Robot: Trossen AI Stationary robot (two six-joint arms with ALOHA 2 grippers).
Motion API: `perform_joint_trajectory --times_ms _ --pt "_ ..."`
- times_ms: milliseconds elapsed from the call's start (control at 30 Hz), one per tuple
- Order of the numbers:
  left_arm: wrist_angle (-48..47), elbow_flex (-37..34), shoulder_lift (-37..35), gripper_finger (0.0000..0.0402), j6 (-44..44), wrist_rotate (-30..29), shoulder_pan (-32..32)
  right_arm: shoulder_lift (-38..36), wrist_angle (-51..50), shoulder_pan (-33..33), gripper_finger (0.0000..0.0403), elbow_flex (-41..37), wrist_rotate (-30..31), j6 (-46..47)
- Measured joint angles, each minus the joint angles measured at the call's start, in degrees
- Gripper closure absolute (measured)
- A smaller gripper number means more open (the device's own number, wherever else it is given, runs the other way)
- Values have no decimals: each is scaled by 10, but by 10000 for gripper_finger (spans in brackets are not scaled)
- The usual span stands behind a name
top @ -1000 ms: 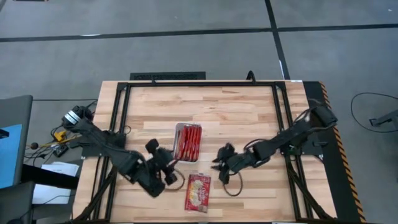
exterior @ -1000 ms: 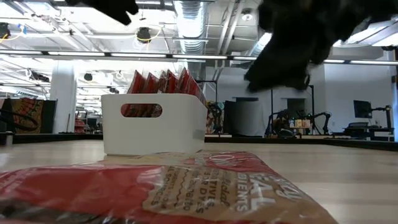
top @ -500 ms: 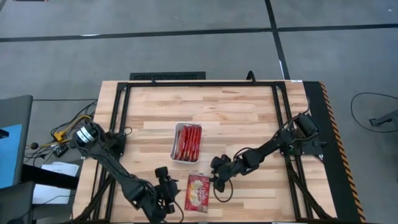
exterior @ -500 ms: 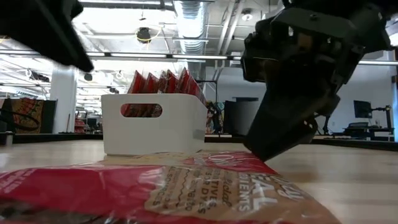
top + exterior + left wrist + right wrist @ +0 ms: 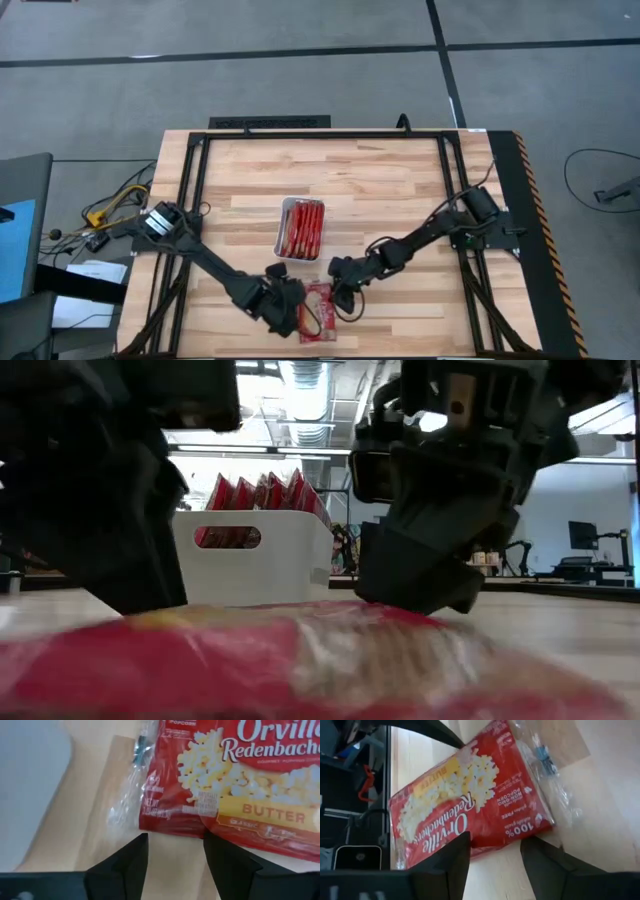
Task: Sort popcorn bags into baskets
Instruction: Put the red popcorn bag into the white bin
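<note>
One loose popcorn bag (image 5: 322, 311) (image 5: 300, 670) lies flat on the table, near of the white basket (image 5: 303, 230) (image 5: 250, 560). Several red packets (image 5: 303, 226) stand on edge in the basket. My left gripper (image 5: 297, 313) (image 5: 175, 851) is low at the bag's left long edge (image 5: 172, 831), open, its fingers side by side along that edge near the clear far end. My right gripper (image 5: 339, 295) (image 5: 495, 851) is low at the bag's right long edge (image 5: 507, 842), also open. My left gripper has its open fingertips (image 5: 140, 847) at the bag's left long edge, slanting down from the table's left; I cannot tell whether they touch it. My right gripper has its fingertips (image 5: 460, 845) at the right long edge, slanting in from the right; I cannot tell whether they touch.
The basket's near wall (image 5: 297, 258) stands close behind both grippers. A black frame (image 5: 330, 135) runs round the table. Bare wood (image 5: 400, 180) lies far of the basket and to both sides. Cables and a chair (image 5: 25, 240) sit left of the table.
My left gripper has swung from beside the basket toward the near edge, then right, down to the bag's left edge. My right gripper has moved left and toward the near edge, dropping to the bag's right edge. The basket has stayed put.
</note>
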Motion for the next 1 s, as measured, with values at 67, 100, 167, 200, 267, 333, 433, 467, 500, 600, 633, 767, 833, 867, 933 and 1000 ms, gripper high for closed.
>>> perform_joint_trajectory --times_ms 67,100,167,200,267,333,433,467,500,600,633,767,833,867,933,1000 --pt "7 0 3 221 0 13 10 -9 -7 -2 210 0 -4 -7" --pt "10 0 3 221 1 16 14 -12 -9 -2 213 -1 -4 -11" --pt "17 0 4 221 2 18 22 -19 -11 -2 221 -2 -3 -22" --pt "23 0 4 221 6 18 26 -21 -12 -2 225 -2 -3 -26" --pt "32 0 5 221 19 18 32 -22 -7 -2 238 -3 -4 -27" --pt "42 0 5 221 29 17 36 -22 -1 -5 256 -4 -6 -32" --pt "50 0 6 221 37 15 39 -18 3 -6 299 -4 -3 -44" --pt "51 0 6 221 37 13 39 -17 3 -6 318 -4 0 -49" --pt "51 0 6 221 37 13 39 -17 4 -6 339 -4 3 -57" --pt "46 0 6 221 37 11 38 -17 8 -6 388 -4 11 -79" --pt "45 0 6 221 36 8 37 -20 6 -6 388 -4 16 -80" --pt "11 10 6 221 35 -2 24 -29 2 0 396 -4 27 -59" --pt "-29 25 6 221 26 -15 13 -40 3 2 397 -5 33 -40" --pt "-55 35 6 221 18 -30 6 -43 4 1 397 -5 36 -29" --pt "-114 56 7 221 9 -69 -10 -50 3 2 398 -6 43 -8" --pt "-168 83 7 221 3 -119 -28 -53 37 5 399 -7 45 13"
